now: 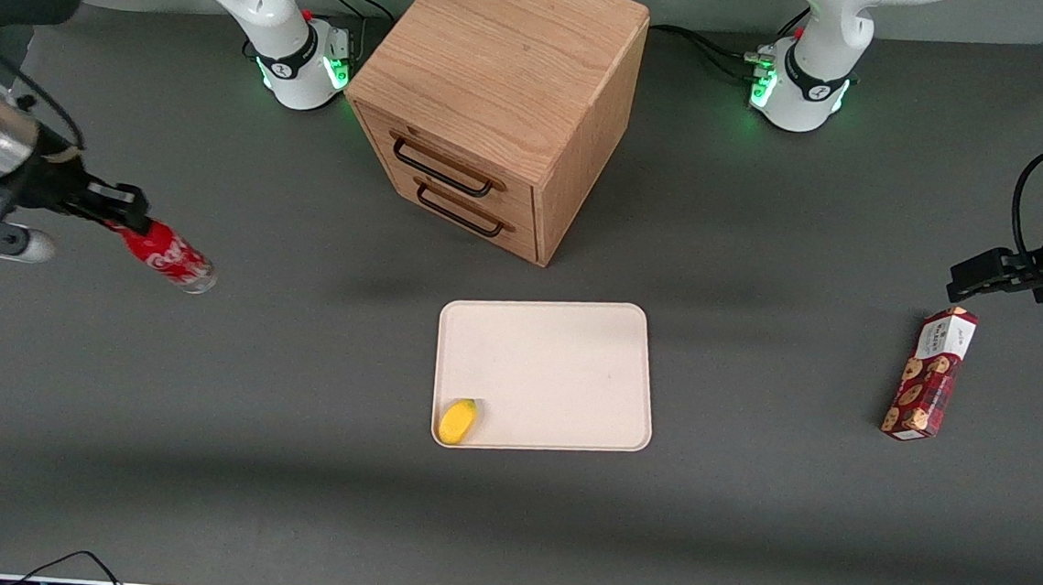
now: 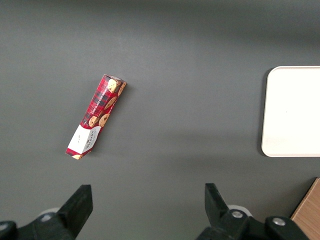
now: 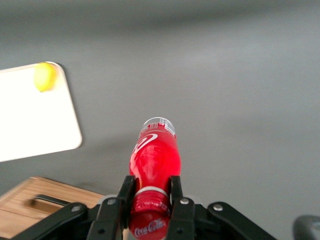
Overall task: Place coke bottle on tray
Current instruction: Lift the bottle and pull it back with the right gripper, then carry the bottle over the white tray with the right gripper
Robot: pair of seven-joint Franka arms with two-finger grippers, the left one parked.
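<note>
My right gripper is at the working arm's end of the table, shut on the neck of the coke bottle. The bottle is red with white script and a clear base, and it hangs nearly upright, base pointing down toward the table. In the right wrist view the fingers clamp the bottle just below its red cap. The cream-beige tray lies flat at the table's middle, in front of the drawers, well away from the bottle. It also shows in the right wrist view and the left wrist view.
A small yellow object sits in the tray's corner nearest the front camera. A wooden drawer cabinet stands farther from the camera than the tray. A red patterned cookie box lies toward the parked arm's end.
</note>
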